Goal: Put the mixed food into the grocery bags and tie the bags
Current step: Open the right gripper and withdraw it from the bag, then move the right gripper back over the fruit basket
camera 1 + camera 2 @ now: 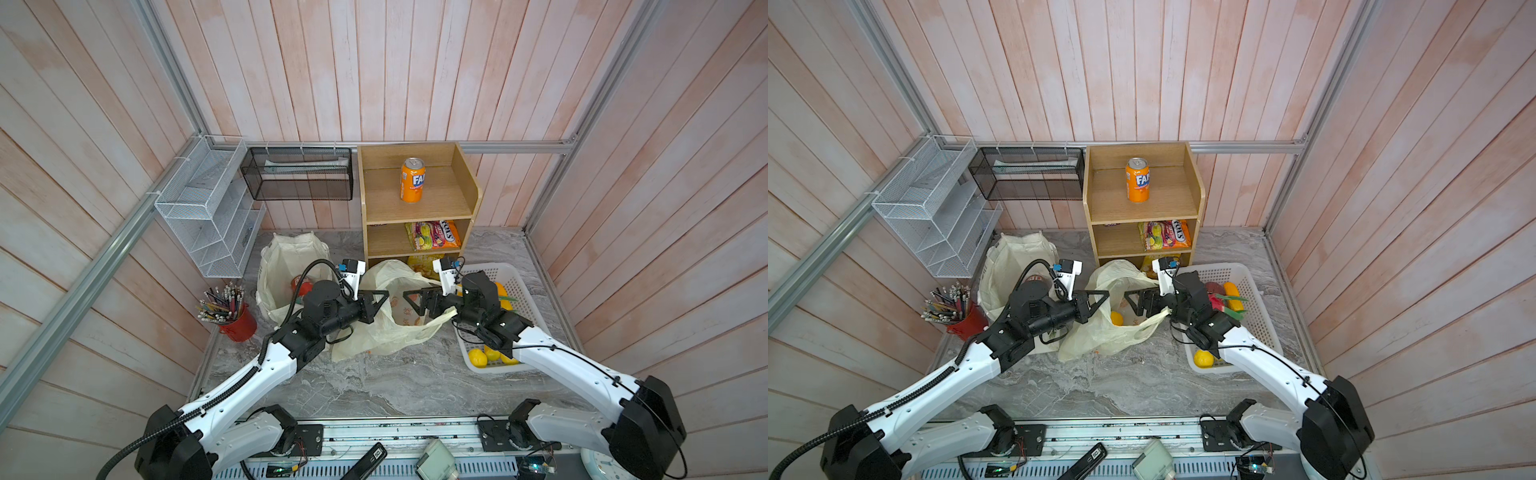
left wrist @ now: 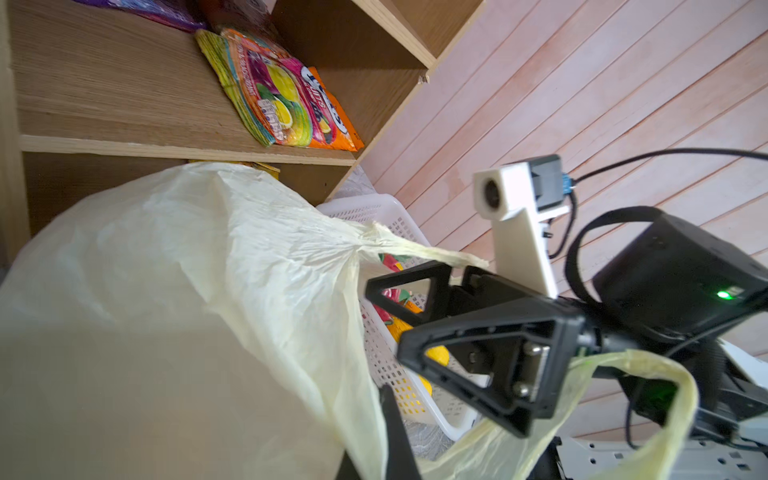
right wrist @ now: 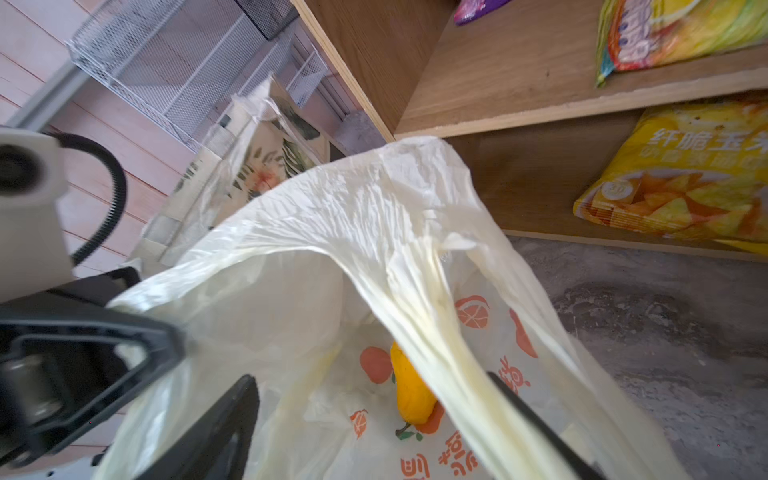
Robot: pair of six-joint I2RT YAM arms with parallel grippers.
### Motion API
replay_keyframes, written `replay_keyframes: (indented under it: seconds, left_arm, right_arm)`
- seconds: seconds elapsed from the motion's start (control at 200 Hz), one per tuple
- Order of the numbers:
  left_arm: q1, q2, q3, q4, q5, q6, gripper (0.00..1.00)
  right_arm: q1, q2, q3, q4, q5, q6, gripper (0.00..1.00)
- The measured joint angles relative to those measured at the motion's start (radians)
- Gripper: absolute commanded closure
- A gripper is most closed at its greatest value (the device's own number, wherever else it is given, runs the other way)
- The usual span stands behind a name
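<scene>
The pale-yellow plastic bag (image 1: pixel 386 332) (image 1: pixel 1100 332) lies mid-table with a yellow toy fruit (image 1: pixel 1116 318) (image 3: pixel 411 390) inside. My left gripper (image 1: pixel 386 294) (image 1: pixel 1106 293) (image 2: pixel 395 436) is shut on the bag's rim. My right gripper (image 1: pixel 411 307) (image 1: pixel 1133 305) (image 3: pixel 372 380) faces it over the bag's mouth, open, with a stretched bag handle (image 3: pixel 436 332) running between its fingers. The cream tote (image 1: pixel 278 257) (image 1: pixel 1005 257) stands behind the left arm, a red can (image 1: pixel 301 282) inside. More yellow fruits (image 1: pixel 478 357) (image 1: pixel 1203 358) lie in the white basket (image 1: pixel 515 282).
A wooden shelf (image 1: pixel 415 216) just behind the bag holds an orange Fanta can (image 1: pixel 412 180), a multicoloured candy packet (image 1: pixel 434 235) and a yellow snack packet (image 3: pixel 685 183). A red pencil cup (image 1: pixel 239 324) stands at the left. Wire racks (image 1: pixel 208 208) hang on the wall.
</scene>
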Motion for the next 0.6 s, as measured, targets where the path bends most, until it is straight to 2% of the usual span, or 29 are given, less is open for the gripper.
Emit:
replay_keyframes:
  seconds: [0.23,0.345,0.475,0.6]
  left_arm:
    - [0.017,-0.016,-0.017,-0.024,-0.027,-0.006,1.00]
    - [0.018,-0.023,-0.019,-0.028,-0.031,-0.006,1.00]
    - [0.017,-0.024,-0.019,-0.028,-0.024,-0.005,1.00]
    - [0.009,-0.023,-0.019,-0.027,-0.003,-0.002,1.00]
  right_arm:
    - [-0.093,-0.228,0.000,-0.126,-0.024,0.035,0.21]
    - [-0.188,-0.325,-0.008,-0.189,-0.018,0.051,0.22]
    - [-0.307,-0.380,-0.040,-0.264,-0.019,0.061,0.22]
    - [-0.383,-0.406,-0.087,-0.317,-0.080,0.066,0.22]
